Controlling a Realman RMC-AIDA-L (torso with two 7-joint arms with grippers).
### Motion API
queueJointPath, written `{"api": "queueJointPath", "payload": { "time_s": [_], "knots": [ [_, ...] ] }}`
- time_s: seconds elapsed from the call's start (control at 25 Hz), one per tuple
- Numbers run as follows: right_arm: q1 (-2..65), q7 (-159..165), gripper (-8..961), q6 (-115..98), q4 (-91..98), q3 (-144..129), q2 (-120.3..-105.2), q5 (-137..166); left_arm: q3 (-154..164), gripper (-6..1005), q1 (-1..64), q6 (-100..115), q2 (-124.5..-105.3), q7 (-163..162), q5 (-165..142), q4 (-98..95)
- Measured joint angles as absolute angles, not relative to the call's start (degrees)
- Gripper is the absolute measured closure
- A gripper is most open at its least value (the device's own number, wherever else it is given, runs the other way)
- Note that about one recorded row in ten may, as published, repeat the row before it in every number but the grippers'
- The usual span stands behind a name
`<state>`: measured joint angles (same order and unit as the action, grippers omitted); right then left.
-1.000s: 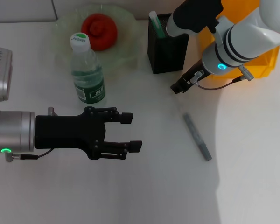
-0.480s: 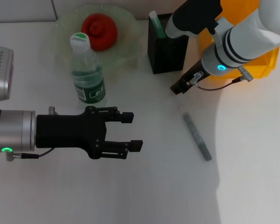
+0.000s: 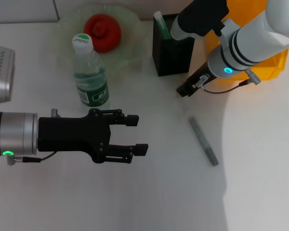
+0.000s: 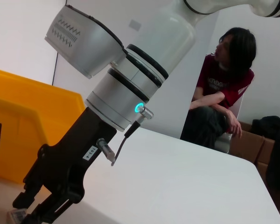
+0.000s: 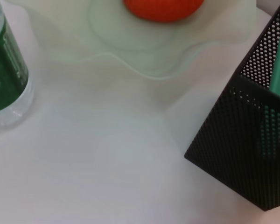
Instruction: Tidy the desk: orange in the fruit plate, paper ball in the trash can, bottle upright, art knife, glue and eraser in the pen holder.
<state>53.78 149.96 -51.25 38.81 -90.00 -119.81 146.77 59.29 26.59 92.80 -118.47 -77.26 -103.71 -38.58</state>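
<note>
White surface (image 3: 154,192) under everything, seated person in a dark red shirt (image 4: 220,102) beyond its far edge, brown cardboard boxes (image 4: 252,140) beside them

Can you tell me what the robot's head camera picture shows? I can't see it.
The open left gripper hovers over the white desk, near an upright bottle. The orange sits in the fruit plate, and the right gripper is down beside the pen holder, with a grey art knife lying nearby.

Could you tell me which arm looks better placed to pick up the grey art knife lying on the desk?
Probably the right: its tool is low down near the slim grey art knife, while the left tool, open, sits farther off across the white desk.
</note>
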Motion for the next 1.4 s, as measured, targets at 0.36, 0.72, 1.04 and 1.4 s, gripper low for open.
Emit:
{"api": "queueJointPath", "payload": {
  "time_s": [0.36,0.72,1.04,1.4],
  "knots": [
    [48.51,149.58,559,-57.86,52.24,-89.31,-119.40,144.62,59.01,216,26.72,92.69,-118.47,-77.25,-103.71,-38.49],
    [31.57,143.37,573,-62.26,86.28,-80.59,-119.49,134.51,58.88,216,26.74,92.78,-118.48,-77.11,-103.70,-38.49],
    [36.70,128.70,567,-55.05,63.53,-64.81,-118.70,117.41,58.89,216,26.80,92.41,-118.48,-76.79,-103.71,-38.50],
    [46.28,120.89,522,-55.09,44.10,-57.27,-116.48,116.99,58.89,216,27.11,92.18,-118.47,-77.18,-103.71,-38.49]
  ]
}}
